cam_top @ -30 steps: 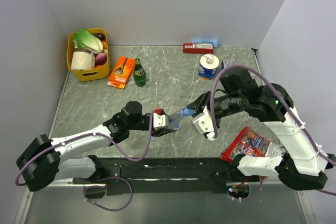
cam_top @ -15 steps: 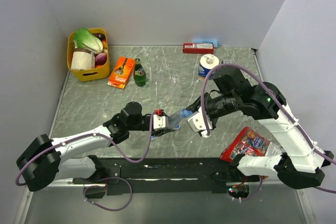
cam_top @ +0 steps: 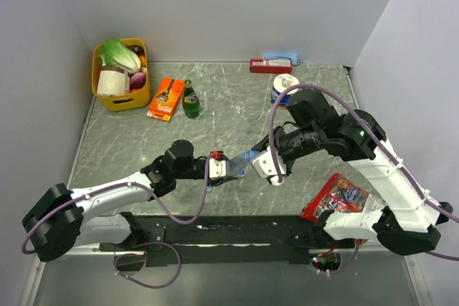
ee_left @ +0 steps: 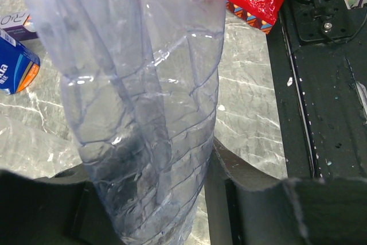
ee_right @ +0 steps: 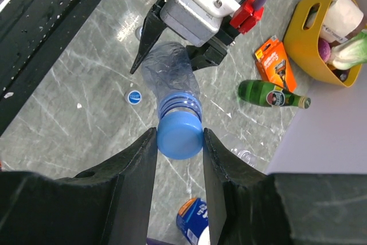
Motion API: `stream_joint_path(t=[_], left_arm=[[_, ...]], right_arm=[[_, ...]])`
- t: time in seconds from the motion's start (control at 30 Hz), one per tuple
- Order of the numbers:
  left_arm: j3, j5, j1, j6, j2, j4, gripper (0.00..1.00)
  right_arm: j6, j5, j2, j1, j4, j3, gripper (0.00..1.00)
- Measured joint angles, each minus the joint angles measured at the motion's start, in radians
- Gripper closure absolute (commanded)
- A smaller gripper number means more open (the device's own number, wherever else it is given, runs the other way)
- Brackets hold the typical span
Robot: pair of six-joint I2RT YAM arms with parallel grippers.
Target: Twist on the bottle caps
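Note:
A clear plastic bottle [cam_top: 240, 161] hangs tilted above the table between the two arms. My left gripper [cam_top: 226, 168] is shut on its crumpled body [ee_left: 143, 113], with one dark finger [ee_left: 246, 190] pressed against each side. A blue bottle cap [ee_right: 179, 136] sits on the threaded neck, and my right gripper [ee_right: 179, 142] is shut on it, both fingers touching the cap's sides. A second blue cap [ee_right: 134, 96] lies flat on the marble table under the bottle. Another clear bottle [ee_right: 243, 154] lies on the table beyond.
At the back stand a yellow basket [cam_top: 120, 80] of groceries, an orange box [cam_top: 166, 98], a dark green glass bottle [cam_top: 190, 99], a blue-and-white paper roll [cam_top: 285, 91] and a red box [cam_top: 270, 66]. A red snack bag [cam_top: 337, 197] lies front right. A black rail [cam_top: 215, 231] runs along the near edge.
My right gripper has shifted a little left and its wrist has turned while holding the cap. The left arm and the bottle have stayed put.

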Motion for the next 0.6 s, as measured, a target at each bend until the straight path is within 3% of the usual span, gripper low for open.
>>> stream_joint_path(t=[0.6], left_arm=[[-0.029,-0.019,-0.001,0.01,-0.013,0.048,0.99]], right_arm=[[0.009,0.005,0.006,0.042,0.009,0.0,0.76]])
